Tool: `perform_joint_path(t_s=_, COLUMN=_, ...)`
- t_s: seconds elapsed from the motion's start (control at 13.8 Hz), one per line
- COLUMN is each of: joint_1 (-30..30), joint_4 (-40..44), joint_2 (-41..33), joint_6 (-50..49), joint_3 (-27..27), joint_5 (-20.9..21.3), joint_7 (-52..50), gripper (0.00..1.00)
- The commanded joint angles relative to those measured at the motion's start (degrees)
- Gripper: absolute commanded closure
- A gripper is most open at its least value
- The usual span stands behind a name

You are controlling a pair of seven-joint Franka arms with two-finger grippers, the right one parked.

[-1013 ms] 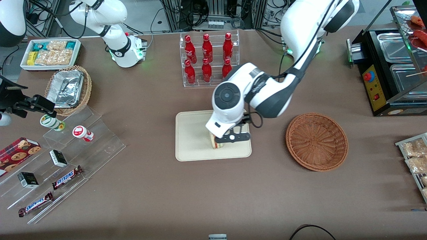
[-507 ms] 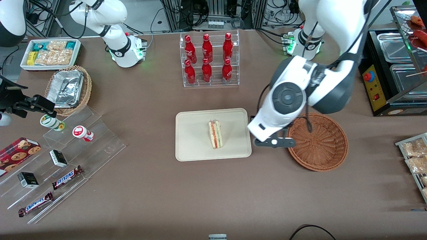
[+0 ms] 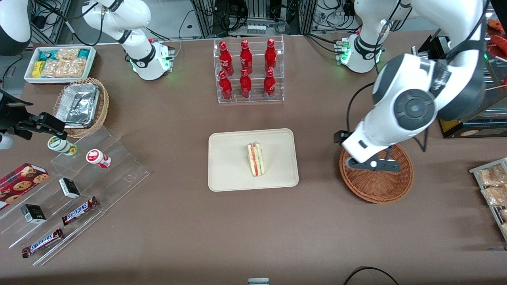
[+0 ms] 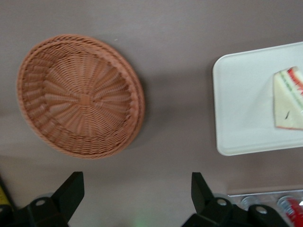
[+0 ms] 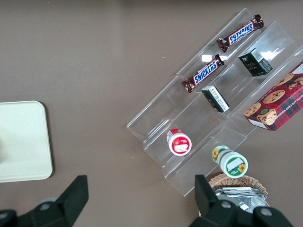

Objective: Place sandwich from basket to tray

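Sandwich, a pale triangular wedge with red and green filling, lies on the cream rectangular tray; placement looks complete. Above the empty reddish-brown wicker basket, the left gripper hangs with fingers spread, holding nothing.

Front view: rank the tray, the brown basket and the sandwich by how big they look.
1. Tray, largest.
2. Basket, partly covered by the gripper hanging over it.
3. Sandwich, on the tray, clearly smallest.
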Motion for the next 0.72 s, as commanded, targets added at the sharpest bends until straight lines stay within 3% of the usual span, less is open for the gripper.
perform_joint_path(t_s=0.0, joint_1=3.63, joint_4=-7.83, joint_2=-7.92, joint_6=-0.2, joint_3=-0.21, joint_5=-1.03, joint_7=6.34, gripper=0.0)
perform_joint_path(t_s=0.22, joint_1=6.27, joint_4=-11.97, joint_2=-14.26, joint_6=-1.6, joint_3=0.84, joint_5=-2.34, joint_7=11.36, gripper=0.0)
perform_joint_path(t_s=0.65, joint_1=4.79, joint_4=-10.05, joint_2=-18.58, joint_6=-10.21, joint_3=7.87, joint_5=-2.7, joint_7=15.94, gripper=0.0)
